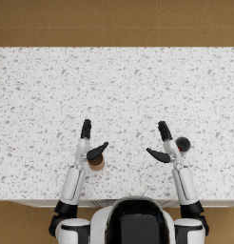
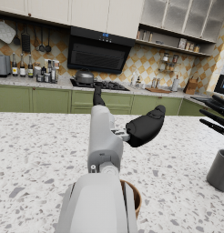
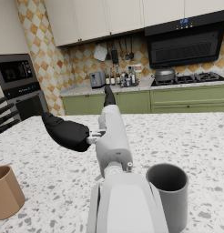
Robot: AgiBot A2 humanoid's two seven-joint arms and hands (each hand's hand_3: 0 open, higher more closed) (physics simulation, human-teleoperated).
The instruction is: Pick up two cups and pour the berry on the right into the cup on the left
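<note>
Both hands are wide open and holding nothing — the left hand [image 1: 90,143] sits just at 11 o'clock of the brown cup [image 1: 96,163]. The right hand [image 1: 162,143] is spread beside the grey cup [image 1: 182,143], which sits at its 3 o'clock on the speckled counter [image 1: 119,81] — can't see the berry inside.

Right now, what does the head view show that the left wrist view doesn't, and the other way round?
Only the head view shows both arms from above, with the right hand open beside the grey cup. Only the left wrist view shows the kitchen behind: stove, oven hood, green cabinets. Both show the left hand open, the brown cup under its forearm, and the speckled counter.
</note>
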